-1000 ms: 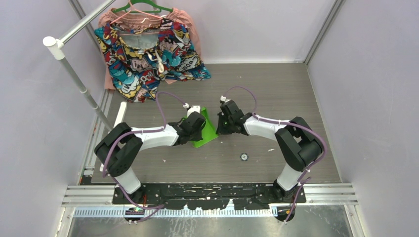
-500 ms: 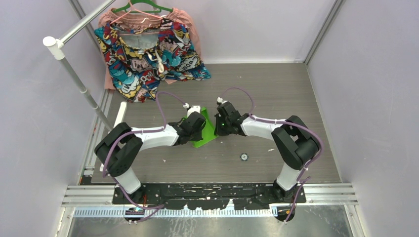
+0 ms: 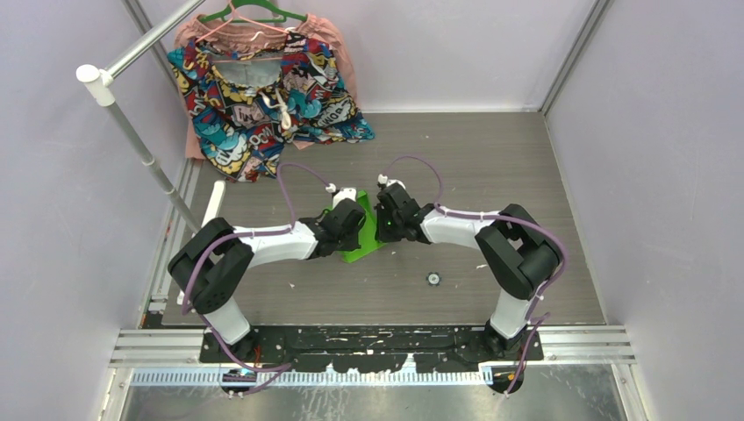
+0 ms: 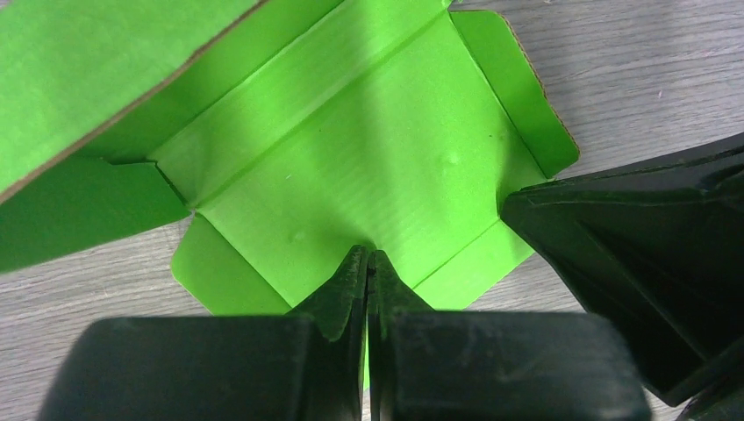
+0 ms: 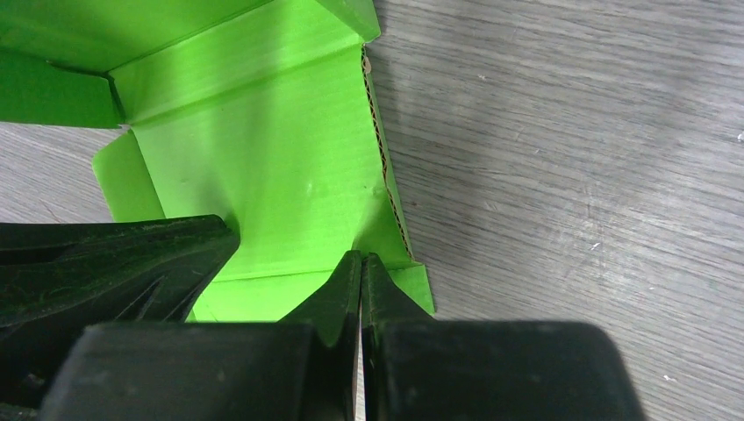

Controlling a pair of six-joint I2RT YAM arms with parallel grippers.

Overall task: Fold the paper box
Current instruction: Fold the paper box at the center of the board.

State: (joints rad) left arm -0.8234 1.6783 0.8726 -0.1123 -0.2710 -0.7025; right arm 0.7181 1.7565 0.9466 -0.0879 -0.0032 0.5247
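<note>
The paper box (image 3: 364, 241) is a lime-green die-cut sheet lying partly unfolded on the grey table, between the two grippers. In the left wrist view the paper box (image 4: 351, 158) shows a flat middle panel, side flaps and a raised flap at the upper left. My left gripper (image 4: 369, 255) is shut, its tips touching the near edge of the middle panel. My right gripper (image 5: 361, 256) is shut, its tips touching the panel by the sheet's right edge (image 5: 263, 167). In the top view the left gripper (image 3: 349, 221) and right gripper (image 3: 382, 226) sit close together over the sheet.
A colourful patterned garment (image 3: 263, 88) hangs on a pink hanger at the back left. A white pole (image 3: 132, 132) slants along the left side. A white strip (image 3: 213, 203) lies at the left table edge. A small dark round object (image 3: 432, 279) lies front right of the box.
My right gripper has moved slightly left at the green sheet, narrowing the gap to the left gripper. The left arm and the sheet have stayed put.
</note>
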